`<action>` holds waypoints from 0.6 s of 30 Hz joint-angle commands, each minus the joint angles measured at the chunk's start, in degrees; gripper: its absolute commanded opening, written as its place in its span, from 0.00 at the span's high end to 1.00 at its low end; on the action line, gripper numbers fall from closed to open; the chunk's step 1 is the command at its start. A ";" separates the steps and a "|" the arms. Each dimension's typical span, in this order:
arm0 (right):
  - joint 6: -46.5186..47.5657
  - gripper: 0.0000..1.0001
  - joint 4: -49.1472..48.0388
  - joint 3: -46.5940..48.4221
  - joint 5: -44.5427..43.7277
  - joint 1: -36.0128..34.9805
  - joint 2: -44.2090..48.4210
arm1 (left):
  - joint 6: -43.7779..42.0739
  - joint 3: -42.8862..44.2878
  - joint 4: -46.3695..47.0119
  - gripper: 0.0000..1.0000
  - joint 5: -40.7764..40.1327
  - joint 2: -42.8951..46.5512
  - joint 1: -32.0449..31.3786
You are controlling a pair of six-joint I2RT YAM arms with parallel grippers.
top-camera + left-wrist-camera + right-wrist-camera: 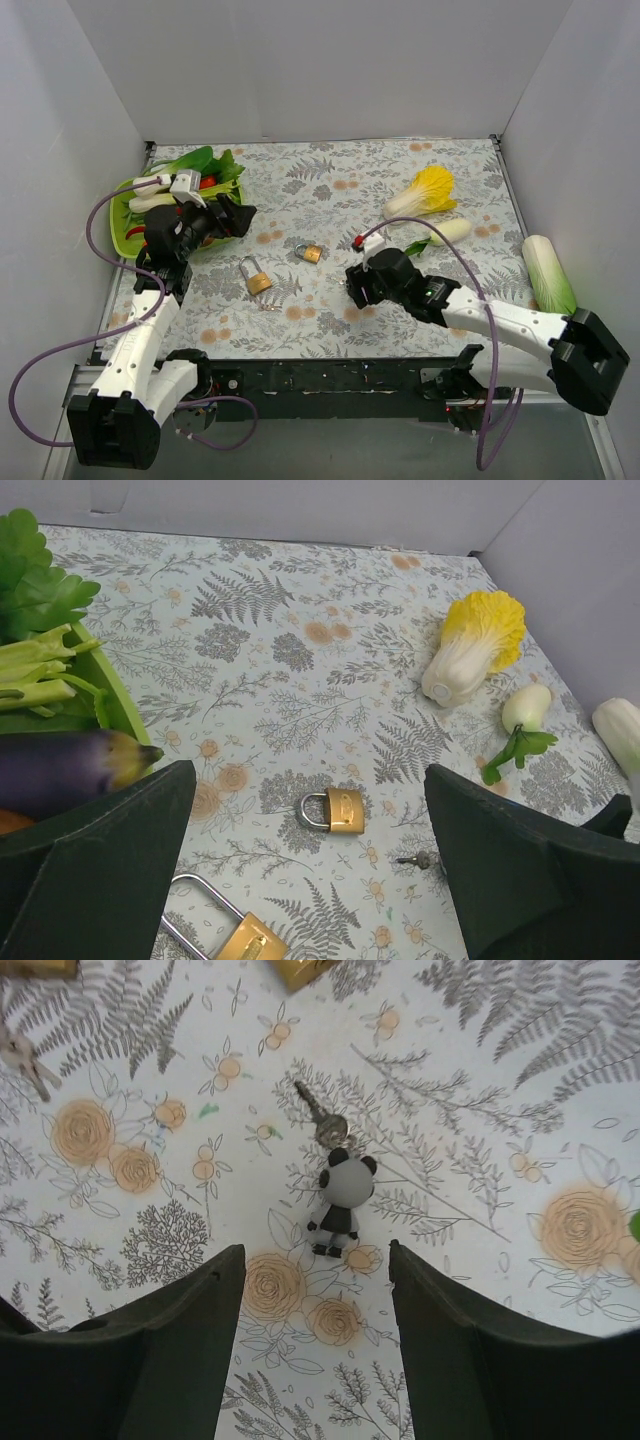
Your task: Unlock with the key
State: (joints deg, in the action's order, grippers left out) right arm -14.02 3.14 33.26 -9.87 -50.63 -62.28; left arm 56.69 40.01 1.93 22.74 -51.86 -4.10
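The key (318,1120) lies flat on the floral cloth, its silvery blade pointing up-left, with a small panda charm (343,1200) on its ring. My right gripper (315,1250) is open just short of the charm, with a finger on each side and touching nothing; in the top view it (353,287) covers the charm. In the left wrist view the key (420,860) peeks out beside my right finger. A small brass padlock (308,252) and a larger one (256,278) lie left of it. My left gripper (232,217) is open and empty above the tray's edge.
A green tray (122,222) of vegetables stands at the far left, with an eggplant (60,770) in it. A yellow cabbage (428,192), a white bulb vegetable (442,233) and a pale green cabbage (548,272) lie to the right. Another small key (20,1055) lies near the larger padlock.
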 commanded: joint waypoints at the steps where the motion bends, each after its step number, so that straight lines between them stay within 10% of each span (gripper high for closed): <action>1: -1.36 0.34 2.49 4.79 -7.10 -4.30 -7.14 | -1.23 -0.19 1.84 0.02 3.00 0.36 -0.30; 18: -0.74 0.48 7.05 14.38 -9.82 -4.30 -24.38 | -1.05 -1.34 4.13 0.02 8.20 -0.09 -3.37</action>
State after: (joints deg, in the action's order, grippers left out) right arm -13.61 7.94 46.09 -18.46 -54.76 -85.36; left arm 56.49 38.94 5.19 30.26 -52.69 -7.25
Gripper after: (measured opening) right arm 0.517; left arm 0.981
